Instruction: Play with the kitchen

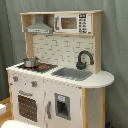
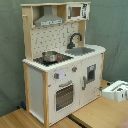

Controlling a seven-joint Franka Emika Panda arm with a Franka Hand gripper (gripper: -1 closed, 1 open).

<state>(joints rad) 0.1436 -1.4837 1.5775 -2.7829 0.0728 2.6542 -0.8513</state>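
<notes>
the kitchen (image 1: 57, 70) fills the middle of both exterior views, doors shut, untouched by the look of it, so the play seems not yet begun. the pot (image 2: 49, 56) sits on the stovetop, mid-left of frame. no arm or gripper shows, so its pose and opening can't be told.
</notes>
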